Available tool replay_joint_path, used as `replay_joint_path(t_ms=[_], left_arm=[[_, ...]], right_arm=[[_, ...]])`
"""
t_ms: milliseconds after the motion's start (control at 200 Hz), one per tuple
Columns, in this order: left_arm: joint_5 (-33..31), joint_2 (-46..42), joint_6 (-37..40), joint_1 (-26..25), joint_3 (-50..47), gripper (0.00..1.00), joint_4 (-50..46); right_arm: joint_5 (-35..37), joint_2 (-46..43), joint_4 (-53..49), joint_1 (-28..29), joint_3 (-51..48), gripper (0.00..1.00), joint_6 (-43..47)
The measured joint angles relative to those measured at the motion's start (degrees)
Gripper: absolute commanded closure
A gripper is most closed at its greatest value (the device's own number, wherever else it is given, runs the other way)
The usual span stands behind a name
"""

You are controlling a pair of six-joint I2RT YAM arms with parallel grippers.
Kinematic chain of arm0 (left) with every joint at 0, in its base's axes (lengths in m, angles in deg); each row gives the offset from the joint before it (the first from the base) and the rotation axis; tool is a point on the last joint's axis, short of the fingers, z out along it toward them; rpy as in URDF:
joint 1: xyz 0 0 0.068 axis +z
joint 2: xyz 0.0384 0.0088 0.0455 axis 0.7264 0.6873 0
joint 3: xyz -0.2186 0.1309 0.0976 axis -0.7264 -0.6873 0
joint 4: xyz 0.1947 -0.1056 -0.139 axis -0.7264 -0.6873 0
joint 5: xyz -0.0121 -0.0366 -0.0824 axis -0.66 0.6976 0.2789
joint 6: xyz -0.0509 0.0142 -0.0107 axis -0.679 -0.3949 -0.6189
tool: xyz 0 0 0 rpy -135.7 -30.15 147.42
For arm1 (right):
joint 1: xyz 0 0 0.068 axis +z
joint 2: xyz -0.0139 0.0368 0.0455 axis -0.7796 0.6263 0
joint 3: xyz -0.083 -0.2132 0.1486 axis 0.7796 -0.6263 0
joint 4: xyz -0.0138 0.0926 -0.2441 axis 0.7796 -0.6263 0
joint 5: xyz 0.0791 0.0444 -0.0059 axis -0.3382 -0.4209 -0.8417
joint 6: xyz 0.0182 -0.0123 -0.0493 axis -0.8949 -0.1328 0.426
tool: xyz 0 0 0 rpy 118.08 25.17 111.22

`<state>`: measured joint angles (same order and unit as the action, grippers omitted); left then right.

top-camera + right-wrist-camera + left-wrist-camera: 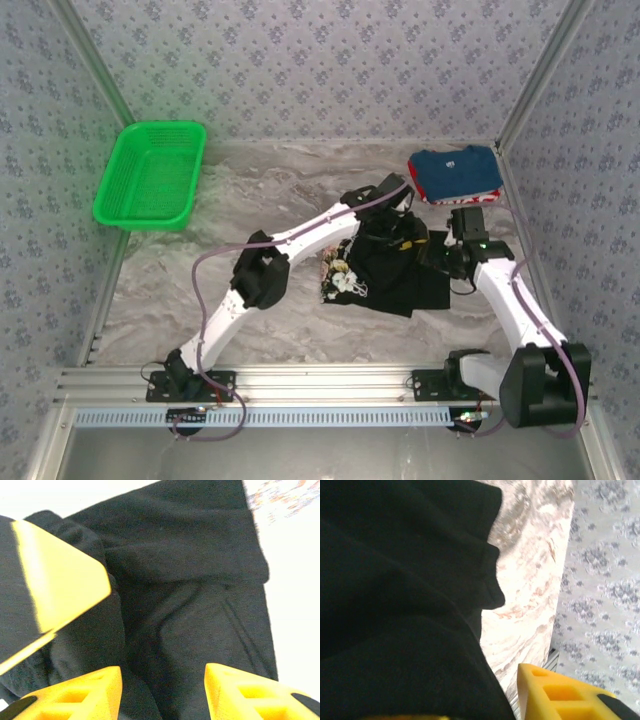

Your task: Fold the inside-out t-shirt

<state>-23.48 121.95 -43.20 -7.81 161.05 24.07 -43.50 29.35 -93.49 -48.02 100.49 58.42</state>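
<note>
The inside-out t-shirt (392, 268) lies bunched in a black heap right of the table's middle, a pale print patch (340, 280) showing at its left edge. My left gripper (398, 222) is above the heap's far side. In its wrist view the jaws (470, 700) stand apart: the right finger (560, 695) is clear over bare table, and black cloth (400, 605) drapes over the left one. My right gripper (432, 258) is at the heap's right side, open (162, 672), with both fingers just above the shirt's folds (200, 605). The left gripper's yellow finger (55, 590) pokes in at the left.
A green basket (150, 175) stands at the back left. A folded blue shirt with red trim (455, 175) lies at the back right, close behind the right arm. Patterned walls close in the table; its right edge (560, 610) is near the right gripper.
</note>
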Motion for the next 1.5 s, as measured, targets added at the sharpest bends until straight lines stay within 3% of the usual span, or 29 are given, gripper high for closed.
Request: replay_joint_path(t_ms=[330, 560, 849, 1184, 1284, 1499], left_arm=[[3.0, 2.9, 7.7, -0.7, 13.1, 0.28, -9.4], [5.4, 2.9, 12.6, 0.2, 15.2, 0.18, -11.8], [8.6, 2.9, 16.3, 0.4, 15.9, 0.18, -12.1], [2.6, 2.7, 26.1, 0.7, 16.6, 0.19, -19.5], [-1.3, -1.5, 29.6, 1.3, 9.3, 0.20, -20.0], [-5.2, -20.8, 31.0, 7.6, -25.0, 0.22, -11.3]], right_arm=[[7.8, -8.2, -4.1, -1.2, 0.1, 0.50, -1.6], [10.6, -10.1, -5.8, -1.3, 1.8, 0.50, -2.1], [11.0, -10.5, -6.2, -1.3, 3.1, 0.50, -2.2], [10.9, -10.5, -6.1, -1.2, 3.5, 0.46, -2.0], [10.1, -9.6, -4.6, -1.2, 3.3, 0.43, -1.6], [5.7, 1.3, -0.1, -1.6, 1.9, 0.42, -1.0]])
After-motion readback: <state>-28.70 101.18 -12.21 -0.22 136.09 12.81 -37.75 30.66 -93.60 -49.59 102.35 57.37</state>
